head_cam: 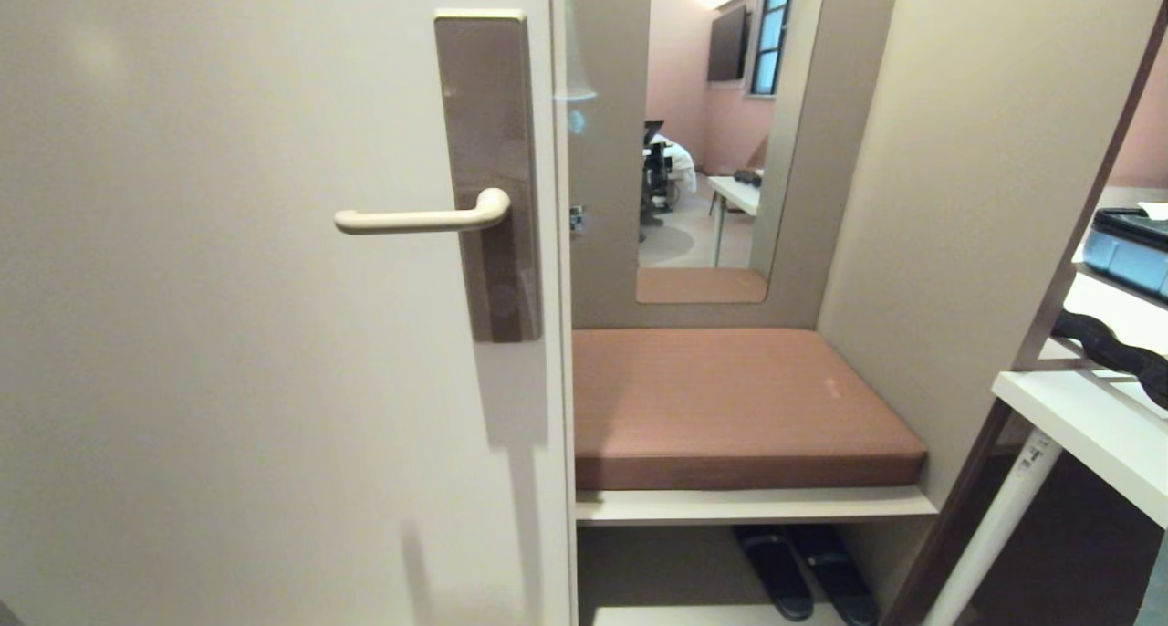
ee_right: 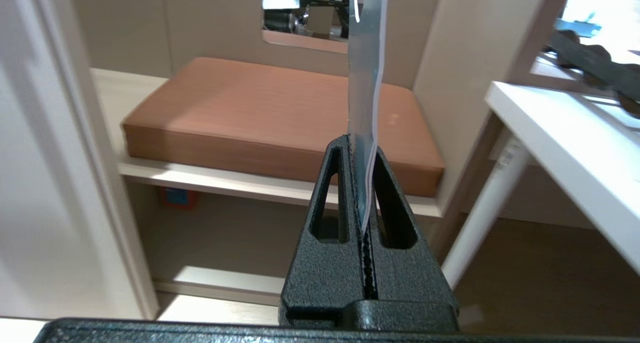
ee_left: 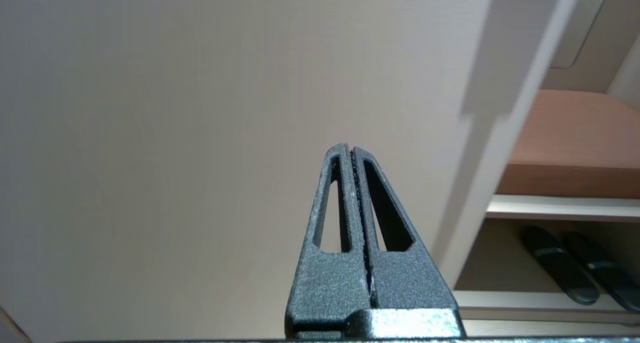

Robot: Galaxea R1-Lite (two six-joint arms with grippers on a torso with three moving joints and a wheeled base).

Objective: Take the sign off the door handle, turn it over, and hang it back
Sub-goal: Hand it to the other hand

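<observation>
Sign (ee_right: 365,83): thin card, seen edge-on, clamped between the right tool's (ee_right: 364,148) fingers, sticking out beyond its tips.
Door handle (head_cam: 420,217): bare.
Left tool (ee_left: 350,153): closed, empty.

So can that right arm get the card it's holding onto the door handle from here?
Probably, yes. The door handle is bare with nothing in front of it, and the right gripper is shut on the sign. The arm is outside the head view, though, so it must travel first.
</observation>
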